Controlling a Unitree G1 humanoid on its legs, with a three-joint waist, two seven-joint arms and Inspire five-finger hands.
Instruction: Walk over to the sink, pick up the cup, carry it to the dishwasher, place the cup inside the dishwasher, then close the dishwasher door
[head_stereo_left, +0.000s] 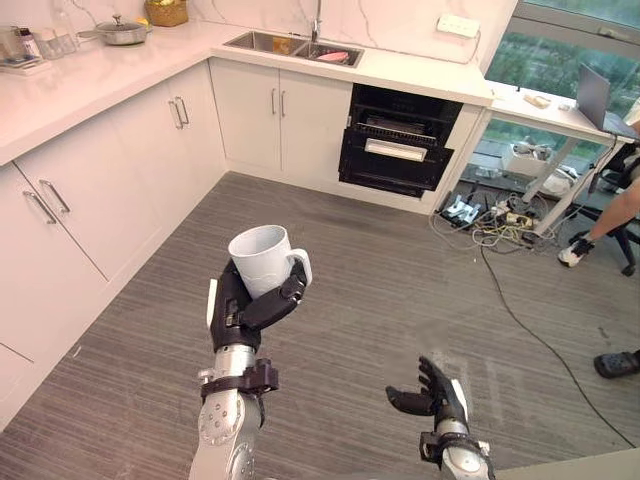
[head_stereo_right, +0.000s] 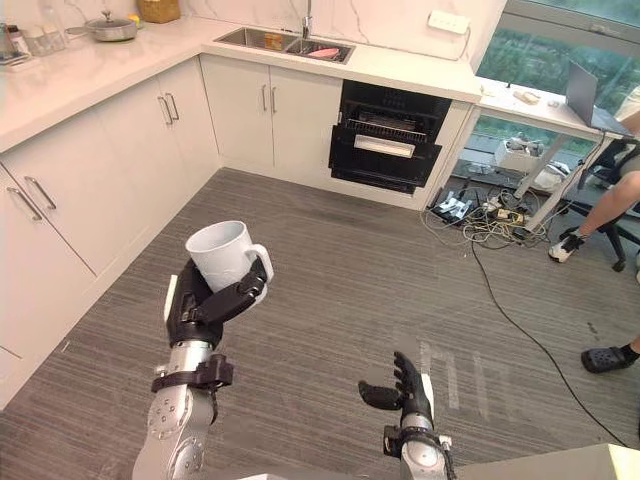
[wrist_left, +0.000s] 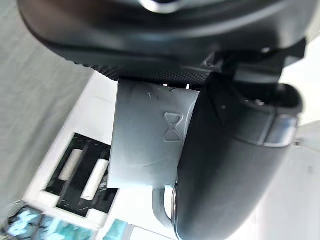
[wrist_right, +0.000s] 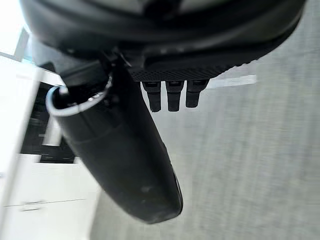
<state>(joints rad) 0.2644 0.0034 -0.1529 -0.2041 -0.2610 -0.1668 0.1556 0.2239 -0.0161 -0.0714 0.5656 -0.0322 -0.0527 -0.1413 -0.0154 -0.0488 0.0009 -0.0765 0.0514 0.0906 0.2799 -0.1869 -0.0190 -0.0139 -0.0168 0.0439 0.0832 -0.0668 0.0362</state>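
No legible text or numbers anywhere; the only mark is an hourglass-shaped emblem on the side of the cup (wrist_left: 146, 135), seen in left wrist view.

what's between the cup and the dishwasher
Bare grey floor, nothing standing on that stretch, as the left eye view shows. The left hand holds the cup; the dishwasher is ahead.

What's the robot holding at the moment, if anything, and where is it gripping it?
Its left hand grips the white cup round its lower body; the right hand holds nothing.
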